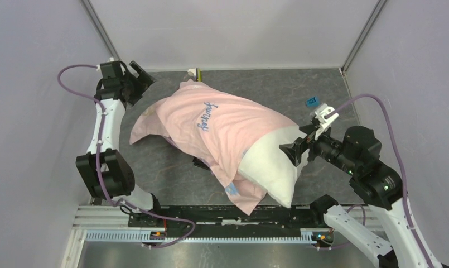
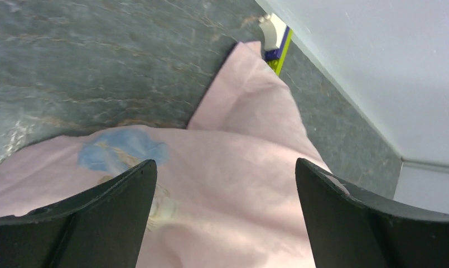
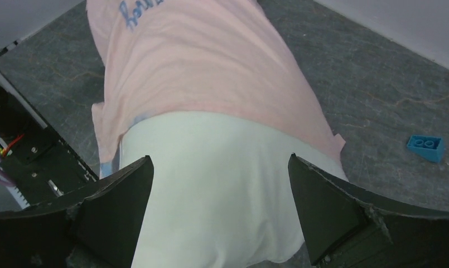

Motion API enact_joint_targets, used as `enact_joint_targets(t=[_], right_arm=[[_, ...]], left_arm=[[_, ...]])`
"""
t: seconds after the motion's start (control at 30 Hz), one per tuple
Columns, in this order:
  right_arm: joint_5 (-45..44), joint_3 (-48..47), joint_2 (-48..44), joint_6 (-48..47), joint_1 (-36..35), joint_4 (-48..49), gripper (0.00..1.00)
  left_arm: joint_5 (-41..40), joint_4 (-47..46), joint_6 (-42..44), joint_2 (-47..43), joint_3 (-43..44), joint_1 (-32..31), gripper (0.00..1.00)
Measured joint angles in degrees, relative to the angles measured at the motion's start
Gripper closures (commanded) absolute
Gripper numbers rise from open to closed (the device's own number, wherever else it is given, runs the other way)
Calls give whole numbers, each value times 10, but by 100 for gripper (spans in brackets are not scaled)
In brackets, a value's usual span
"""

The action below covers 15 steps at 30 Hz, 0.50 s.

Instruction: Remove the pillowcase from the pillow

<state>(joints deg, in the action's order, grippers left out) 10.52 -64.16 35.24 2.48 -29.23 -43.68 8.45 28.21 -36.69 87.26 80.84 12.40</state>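
The pale pink pillowcase point(image 1: 211, 120) with blue "Journey" lettering covers most of the pillow, which lies diagonally across the table. The pillow's plain white end point(image 1: 269, 167) sticks out at the near right. My left gripper point(image 1: 143, 75) is open and empty, high above the pillowcase's far-left end; in the left wrist view point(image 2: 225, 164) pink fabric point(image 2: 233, 184) fills the gap between its fingers. My right gripper point(image 1: 293, 151) is open at the pillow's bare end; in the right wrist view point(image 3: 219, 159) the white pillow point(image 3: 216, 190) lies between the spread fingers, with the pillowcase point(image 3: 199, 61) beyond.
A small blue brick point(image 1: 312, 102) lies at the far right, also in the right wrist view point(image 3: 426, 148). A small white, yellow and blue object point(image 1: 194, 72) sits at the back wall. Something dark point(image 1: 202, 163) pokes out under the pillow. A black rail point(image 1: 227, 215) runs along the near edge.
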Motion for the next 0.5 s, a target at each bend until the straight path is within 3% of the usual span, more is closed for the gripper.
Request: enact_joint_targets(t=[0.23, 0.5], right_arm=[[33, 83, 49, -15, 0, 12, 2], [-25, 147, 72, 2, 0, 59, 2]], left_arm=[[55, 33, 31, 103, 82, -13, 0], [71, 73, 34, 143, 112, -44, 0]])
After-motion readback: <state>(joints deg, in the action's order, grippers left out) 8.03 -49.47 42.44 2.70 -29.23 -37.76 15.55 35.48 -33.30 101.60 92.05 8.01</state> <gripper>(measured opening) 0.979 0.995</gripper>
